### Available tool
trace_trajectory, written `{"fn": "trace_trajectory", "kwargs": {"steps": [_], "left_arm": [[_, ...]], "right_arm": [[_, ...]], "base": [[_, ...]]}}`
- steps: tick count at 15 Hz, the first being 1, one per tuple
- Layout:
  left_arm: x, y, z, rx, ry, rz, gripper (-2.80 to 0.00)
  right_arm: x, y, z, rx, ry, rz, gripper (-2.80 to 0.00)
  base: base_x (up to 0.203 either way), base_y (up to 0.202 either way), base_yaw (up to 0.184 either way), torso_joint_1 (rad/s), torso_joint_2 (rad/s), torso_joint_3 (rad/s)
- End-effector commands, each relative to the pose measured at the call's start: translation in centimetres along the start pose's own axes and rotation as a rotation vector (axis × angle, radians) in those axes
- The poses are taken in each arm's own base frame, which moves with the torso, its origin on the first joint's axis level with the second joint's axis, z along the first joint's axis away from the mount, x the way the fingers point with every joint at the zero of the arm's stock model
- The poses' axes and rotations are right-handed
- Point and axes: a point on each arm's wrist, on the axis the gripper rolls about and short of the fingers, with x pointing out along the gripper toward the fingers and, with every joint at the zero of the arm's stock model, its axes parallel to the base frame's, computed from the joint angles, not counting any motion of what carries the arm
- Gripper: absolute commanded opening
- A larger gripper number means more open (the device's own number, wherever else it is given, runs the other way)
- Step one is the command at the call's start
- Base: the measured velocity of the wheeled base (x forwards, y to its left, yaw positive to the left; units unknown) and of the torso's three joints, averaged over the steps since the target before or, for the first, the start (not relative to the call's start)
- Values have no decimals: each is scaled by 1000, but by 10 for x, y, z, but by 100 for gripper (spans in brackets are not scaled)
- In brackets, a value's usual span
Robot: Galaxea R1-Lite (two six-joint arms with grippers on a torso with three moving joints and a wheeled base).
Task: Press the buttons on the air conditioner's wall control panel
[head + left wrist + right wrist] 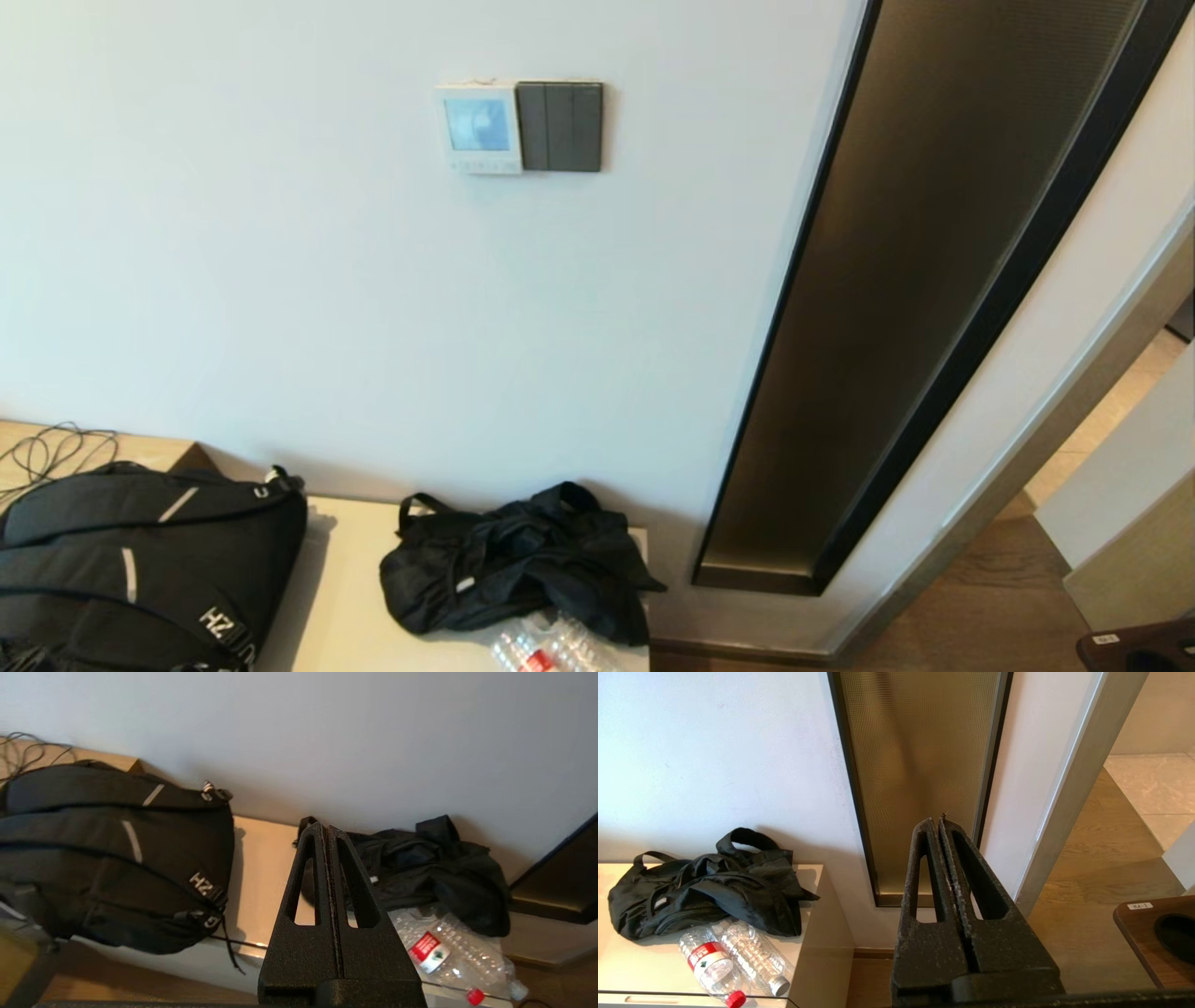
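The air conditioner's wall control panel (478, 127) is a small white square with a light-blue screen, high on the white wall in the head view. Its row of tiny buttons (483, 165) runs along the strip under the screen. Neither gripper shows in the head view. My left gripper (328, 828) is shut and empty, low, pointing at the cabinet top and the wall's foot. My right gripper (937, 822) is shut and empty, low, pointing at the dark panel by the doorway. Both are far below the control panel.
A dark grey three-gang switch plate (560, 126) adjoins the panel on its right. Below stand a pale cabinet (345, 579) with a black backpack (140, 560), a black bag (513, 560) and plastic bottles (724, 961). A tall bronze mesh panel (934, 280) is at right.
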Motion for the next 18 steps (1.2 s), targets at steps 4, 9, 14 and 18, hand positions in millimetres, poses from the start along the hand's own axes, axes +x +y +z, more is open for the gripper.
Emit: {"fn": "trace_trajectory", "kwargs": {"steps": [4,9,14,18], "left_arm": [[-12,2,-13,30,-51,88,-280],[-16,2,-18,67,-83,63,-280],[-25,1,-32,65,-77,-25,-280],[-30,1,-38,71,-110,-42,-280]], "right_arm": [[0,0,0,-1,2,1,-280],[0,0,0,1,2,0,-280],[0,0,0,1,2,0,-280],[0,0,0,1,3,0,-280]], "base": [[0,0,0,0,0,0],[0,0,0,0,0,0],[0,0,0,0,0,0],[0,0,0,0,0,0]]}}
